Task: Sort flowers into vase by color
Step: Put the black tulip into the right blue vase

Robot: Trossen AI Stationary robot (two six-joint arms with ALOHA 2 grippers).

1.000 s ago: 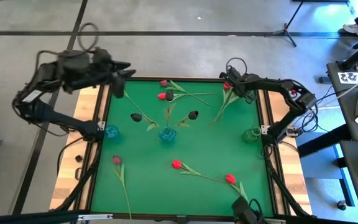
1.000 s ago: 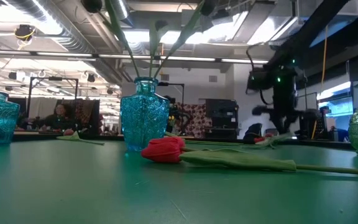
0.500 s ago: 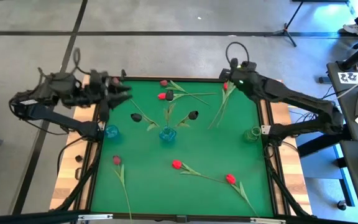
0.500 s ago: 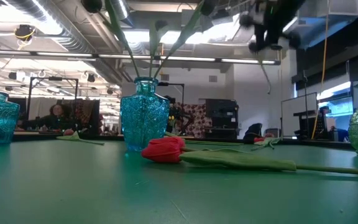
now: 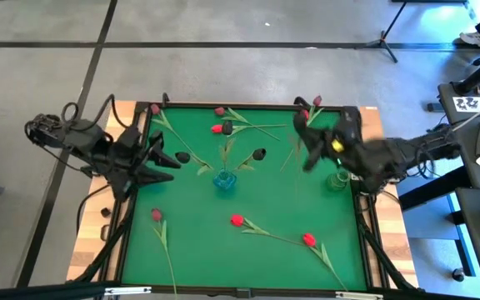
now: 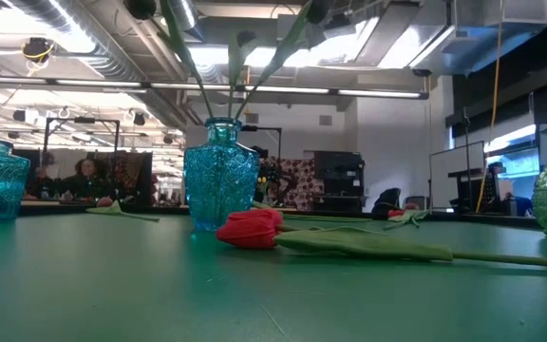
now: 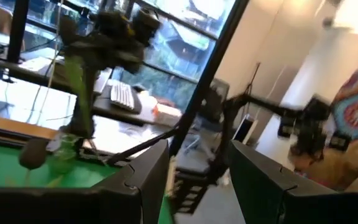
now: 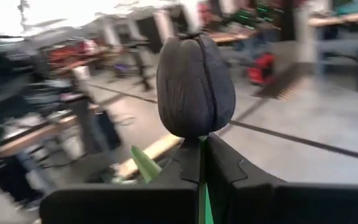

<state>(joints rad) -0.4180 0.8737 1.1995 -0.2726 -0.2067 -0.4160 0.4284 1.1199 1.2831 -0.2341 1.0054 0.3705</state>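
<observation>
The high view looks straight down on the whole green table (image 5: 248,200) and both arms, while the low view sits at tabletop level, close behind a red tulip (image 6: 251,229) and the blue vase (image 6: 220,184), facing the room. Both share that vase. The 2 wrist views look outward past their own fingers, the right one tight on a dark tulip head (image 8: 195,86).

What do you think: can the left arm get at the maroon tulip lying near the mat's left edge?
Probably yes: the left tool is open and empty, close to the maroon tulip, which lies on that arm's side.
</observation>
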